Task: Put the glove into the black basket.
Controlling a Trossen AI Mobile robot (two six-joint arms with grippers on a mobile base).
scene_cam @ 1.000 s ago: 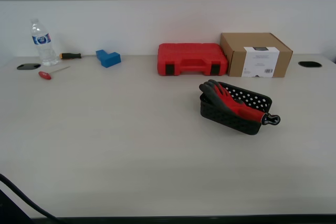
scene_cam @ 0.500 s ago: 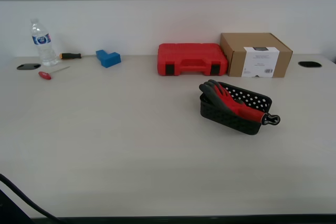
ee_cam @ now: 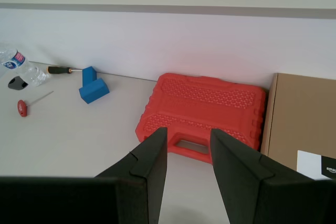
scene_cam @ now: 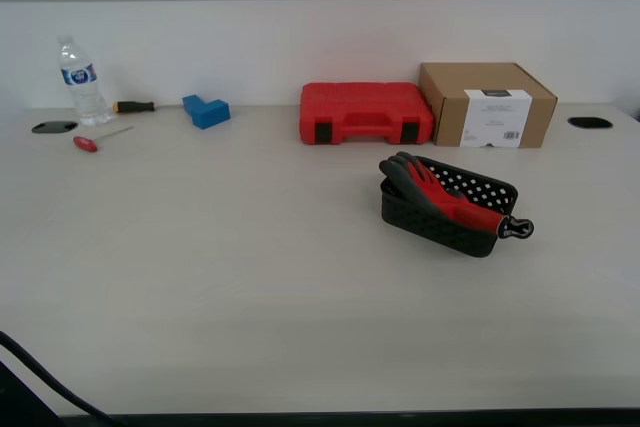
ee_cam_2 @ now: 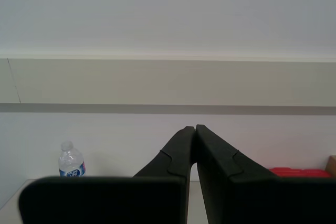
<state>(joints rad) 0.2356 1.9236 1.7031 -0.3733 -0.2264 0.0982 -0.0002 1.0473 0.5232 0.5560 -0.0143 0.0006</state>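
Observation:
The red glove [scene_cam: 448,201] with black fingertips lies in the black basket [scene_cam: 440,225], which stands on the table at the exterior view's right. Its black cuff [scene_cam: 517,228] hangs over the basket's right end. Neither arm shows in the exterior view. My first gripper [ee_cam: 188,148] is open and empty, held above the table and facing the red tool case [ee_cam: 202,113]. My second gripper [ee_cam_2: 195,132] is shut and empty, raised and facing the wall. The glove and basket are out of both wrist views.
A red tool case [scene_cam: 365,112] and a cardboard box [scene_cam: 487,103] stand behind the basket. A water bottle [scene_cam: 80,81], a blue block [scene_cam: 206,110] and two screwdrivers [scene_cam: 98,138] lie at the back left. Cable holes [scene_cam: 590,122] sit at the table's back corners.

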